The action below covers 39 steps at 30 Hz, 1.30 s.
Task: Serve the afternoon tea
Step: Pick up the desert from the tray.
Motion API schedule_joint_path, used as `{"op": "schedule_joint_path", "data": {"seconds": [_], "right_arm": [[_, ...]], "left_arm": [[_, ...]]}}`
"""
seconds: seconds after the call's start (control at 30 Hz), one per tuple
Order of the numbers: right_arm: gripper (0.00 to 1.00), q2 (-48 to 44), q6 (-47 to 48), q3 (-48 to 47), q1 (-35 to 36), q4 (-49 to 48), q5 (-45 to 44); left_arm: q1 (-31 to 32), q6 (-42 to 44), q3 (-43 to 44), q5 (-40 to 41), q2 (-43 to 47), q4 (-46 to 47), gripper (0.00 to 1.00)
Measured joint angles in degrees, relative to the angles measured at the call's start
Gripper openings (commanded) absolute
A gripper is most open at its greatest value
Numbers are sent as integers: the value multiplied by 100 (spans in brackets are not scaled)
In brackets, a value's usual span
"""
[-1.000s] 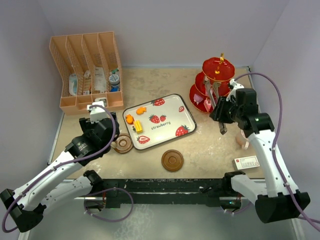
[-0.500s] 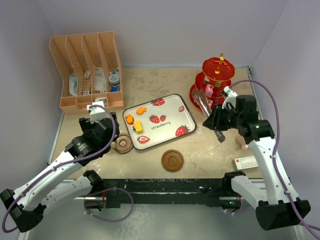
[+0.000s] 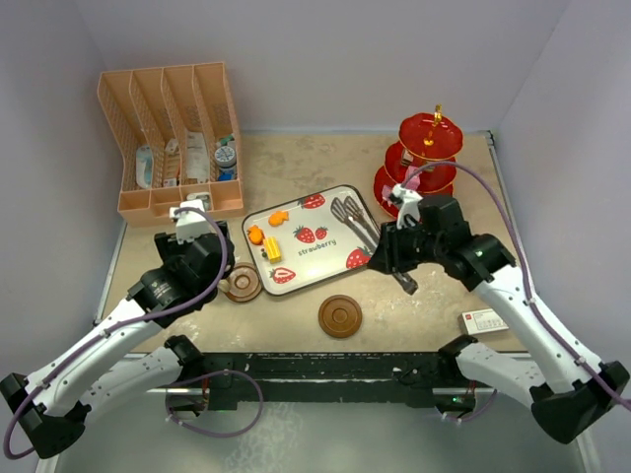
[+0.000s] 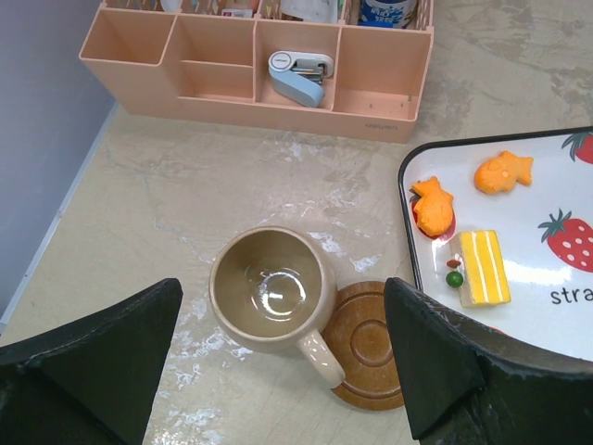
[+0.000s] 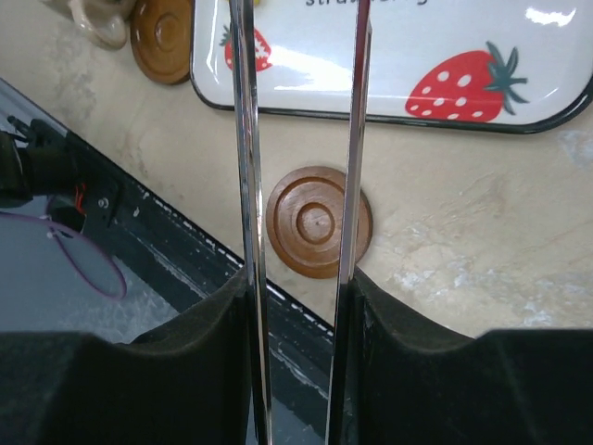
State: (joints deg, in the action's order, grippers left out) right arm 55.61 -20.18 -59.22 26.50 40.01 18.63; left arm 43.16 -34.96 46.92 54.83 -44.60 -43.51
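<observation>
Tan mug [image 4: 269,287] sits upright btwn the wide-open, empty jaws of the left gripper [image 4: 283,292], its handle reaching over a brown saucer [image 4: 371,343] on the right-jaw side. Toy cakes [image 4: 482,269] lie on the tray [image 4: 408,199] beyond that jaw. Right gripper [image 5: 301,306] is clamped on metal tongs [image 5: 246,139] that stick fwd over the tray. Risk: if the left jaws close off-centre they could catch the handle, tipping the mug or shoving the saucer.

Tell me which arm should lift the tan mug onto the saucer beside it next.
Left. The left end effector is open directly over the tan mug. The right end effector is shut on the metal tongs above the strawberry tray, away from the mug.
</observation>
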Motion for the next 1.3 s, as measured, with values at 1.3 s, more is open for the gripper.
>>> {"op": "schedule_joint_path", "data": {"seconds": [1.3], "right_arm": [[39, 4924, -1259, -2020, 3980, -745, -3289]], "left_arm": [[-2, -597, 55, 833, 645, -448, 88]]}}
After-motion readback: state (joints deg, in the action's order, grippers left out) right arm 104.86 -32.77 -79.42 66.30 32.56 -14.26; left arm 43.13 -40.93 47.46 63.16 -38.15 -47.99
